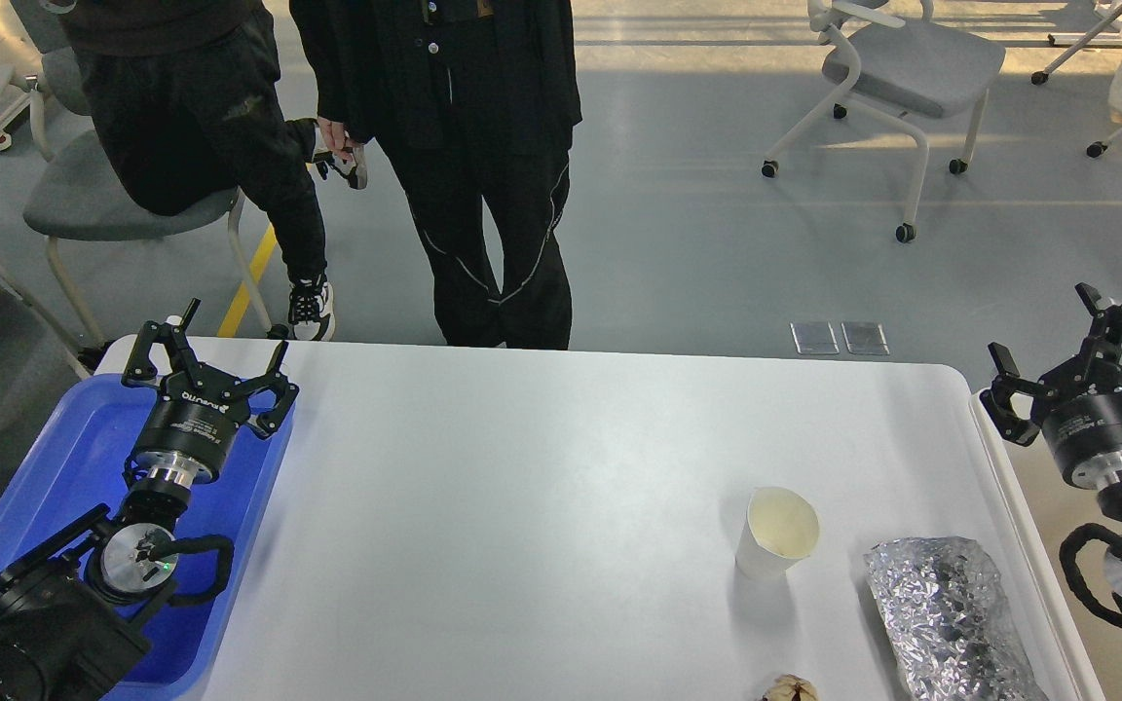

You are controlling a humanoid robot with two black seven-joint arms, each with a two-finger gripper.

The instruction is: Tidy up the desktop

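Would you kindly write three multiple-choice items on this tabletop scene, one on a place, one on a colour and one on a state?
1. Where does the crumpled foil bag lie?
A. in the blue tray
B. on the desktop, right of the paper cup
C. on the floor

2. What colour is the tray under the left end effector?
A. blue
B. green
C. red

3. How does the paper cup stand?
A. upside down
B. flat on its side
C. upright, mouth open, nothing showing inside

Answers:
1 B: the foil bag rests on the white desktop, near its right edge, right of the cup.
2 A: the tray at the table's left side is plainly blue, with the left end effector over it.
3 C: its open rim faces up and the pale inside shows no contents.
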